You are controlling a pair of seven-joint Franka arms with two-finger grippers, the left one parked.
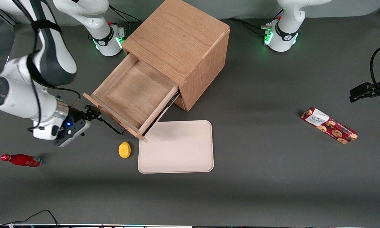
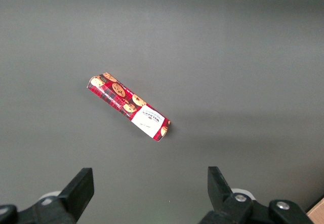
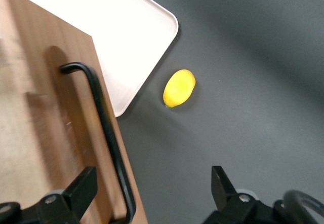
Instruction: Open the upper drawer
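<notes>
A light-oak cube cabinet (image 1: 180, 47) stands on a dark grey table (image 1: 272, 164), turned at an angle. Its upper drawer (image 1: 133, 95) is pulled far out, showing a bare wooden tray inside. The gripper (image 1: 93, 113) sits just beside the drawer's thin black bar handle (image 1: 112, 125), at the handle's end nearer the working arm; its fingers (image 3: 81, 186) are spread wide and hold nothing. A cream tray (image 1: 176, 146) lies on the table beneath the drawer's front corner, with a yellow lemon (image 1: 124, 149) beside it. A red bottle (image 1: 21, 160) lies toward the working arm's end, and a red cookie box (image 1: 329, 125) toward the parked arm's end.
</notes>
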